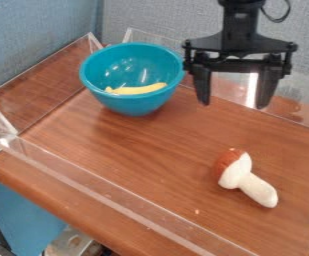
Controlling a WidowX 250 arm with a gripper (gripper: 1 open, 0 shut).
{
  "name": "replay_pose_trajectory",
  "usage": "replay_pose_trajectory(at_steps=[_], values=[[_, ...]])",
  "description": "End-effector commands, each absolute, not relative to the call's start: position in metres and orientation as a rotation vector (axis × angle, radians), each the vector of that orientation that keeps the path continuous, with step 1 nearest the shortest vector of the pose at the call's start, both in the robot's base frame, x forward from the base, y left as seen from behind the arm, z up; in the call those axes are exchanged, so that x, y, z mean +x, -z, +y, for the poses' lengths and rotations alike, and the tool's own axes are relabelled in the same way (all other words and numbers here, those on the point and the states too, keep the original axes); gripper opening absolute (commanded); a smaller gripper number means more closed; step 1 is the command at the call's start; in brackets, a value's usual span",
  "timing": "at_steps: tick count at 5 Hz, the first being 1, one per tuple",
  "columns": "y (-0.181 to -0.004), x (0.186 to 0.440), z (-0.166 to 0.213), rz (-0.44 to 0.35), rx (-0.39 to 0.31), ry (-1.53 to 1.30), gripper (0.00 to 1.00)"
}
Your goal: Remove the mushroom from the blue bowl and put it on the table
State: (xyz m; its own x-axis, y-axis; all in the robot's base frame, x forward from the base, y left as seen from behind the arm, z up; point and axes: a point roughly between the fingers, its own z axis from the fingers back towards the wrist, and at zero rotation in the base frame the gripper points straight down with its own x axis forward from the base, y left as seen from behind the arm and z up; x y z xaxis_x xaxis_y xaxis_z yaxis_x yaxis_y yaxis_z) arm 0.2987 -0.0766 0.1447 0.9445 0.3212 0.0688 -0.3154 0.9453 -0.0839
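mushroom below open jaws, well apart

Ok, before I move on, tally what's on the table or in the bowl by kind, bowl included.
Bowls: 1, the blue bowl
Mushrooms: 1, the mushroom on the table
Banana-like pieces: 1, the yellow piece in the bowl
Total: 3

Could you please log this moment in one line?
mushroom: on table | blue bowl: yellow piece inside | tool: open, raised
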Motion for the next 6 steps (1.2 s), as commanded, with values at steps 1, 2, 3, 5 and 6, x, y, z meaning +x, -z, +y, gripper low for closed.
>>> replay_pose_trajectory(at_steps=[1,2,3,5,6], values=[[-0.161,0.305,-0.075,-0.133,-0.086,-0.292,1.0],[-0.161,0.307,-0.07,-0.135,-0.081,-0.279,0.0],[-0.154,0.309,-0.068,-0.134,-0.073,-0.329,1.0],[-0.133,0.322,-0.065,-0.116,-0.046,-0.379,0.0],[-0.121,0.33,-0.061,-0.103,-0.024,-0.395,0.0]])
